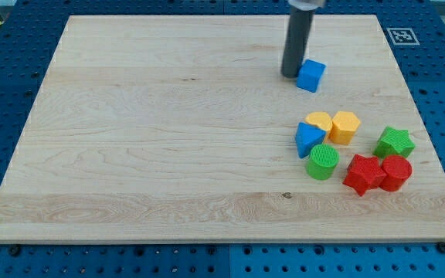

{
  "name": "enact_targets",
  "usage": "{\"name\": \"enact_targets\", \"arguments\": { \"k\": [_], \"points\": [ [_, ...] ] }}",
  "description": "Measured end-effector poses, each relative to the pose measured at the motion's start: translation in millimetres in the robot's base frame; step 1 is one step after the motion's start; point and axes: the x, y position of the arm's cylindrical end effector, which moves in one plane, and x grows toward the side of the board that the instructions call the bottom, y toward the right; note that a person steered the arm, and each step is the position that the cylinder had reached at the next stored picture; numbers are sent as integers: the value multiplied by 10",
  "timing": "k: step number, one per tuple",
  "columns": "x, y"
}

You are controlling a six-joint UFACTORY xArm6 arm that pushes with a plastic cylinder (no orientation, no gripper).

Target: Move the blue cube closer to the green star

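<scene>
The blue cube (311,76) lies on the wooden board near the view's top right. My tip (291,74) stands just left of the cube, touching or nearly touching its left side. The green star (394,143) lies lower, toward the view's right edge, well apart from the cube.
A cluster lies below the cube: a yellow block (318,123), a yellow hexagon (345,127), a blue triangle (308,139), a green cylinder (323,162), a red star (363,174) and a red cylinder (395,172). The board's right edge (427,131) runs close to the green star.
</scene>
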Motion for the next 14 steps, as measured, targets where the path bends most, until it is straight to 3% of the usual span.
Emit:
{"name": "enact_targets", "arguments": {
  "k": [3, 6, 14],
  "points": [
    [-7, 820],
    [82, 553],
    [458, 767]
  ]
}}
